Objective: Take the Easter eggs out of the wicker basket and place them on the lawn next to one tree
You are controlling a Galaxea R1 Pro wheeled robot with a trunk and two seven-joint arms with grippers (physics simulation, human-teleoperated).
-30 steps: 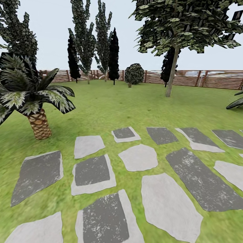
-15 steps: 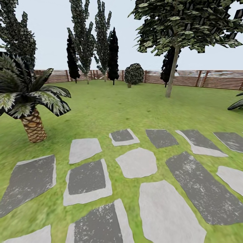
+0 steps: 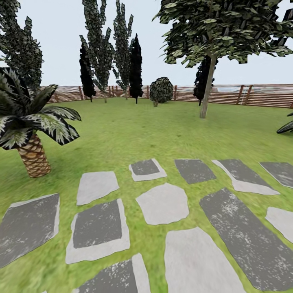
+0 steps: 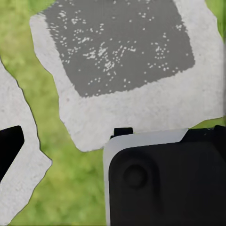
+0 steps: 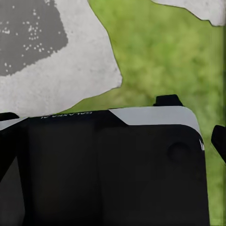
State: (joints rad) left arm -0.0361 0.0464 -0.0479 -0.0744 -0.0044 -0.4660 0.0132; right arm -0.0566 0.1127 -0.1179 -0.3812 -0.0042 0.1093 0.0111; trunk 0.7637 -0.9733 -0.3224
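Observation:
The lawn (image 3: 134,130) stretches ahead to the fence. A tall tree (image 3: 207,91) with a bare grey-brown trunk and a leafy crown stands on it at the far right. The Easter eggs and the wicker basket are out of view. In the left wrist view, one dark finger (image 4: 8,148) of my left gripper (image 4: 113,150) sits at the picture's edge. My right gripper (image 5: 113,134) has a dark finger (image 5: 219,141) at the edge too. Both pairs of fingers stand wide apart with nothing between them. Under both grippers are my own black-and-white body, paving and grass.
Grey paving stones (image 3: 162,203) cover the near ground. A short palm (image 3: 30,154) stands near left. Dark cone-shaped trees (image 3: 135,67) and a round bush (image 3: 161,89) line the brown slat fence (image 3: 244,95) at the back.
The whole head view has shifted: the palm and paving stones slide left and down in the picture, so the camera has moved forward. Nothing in the garden has moved.

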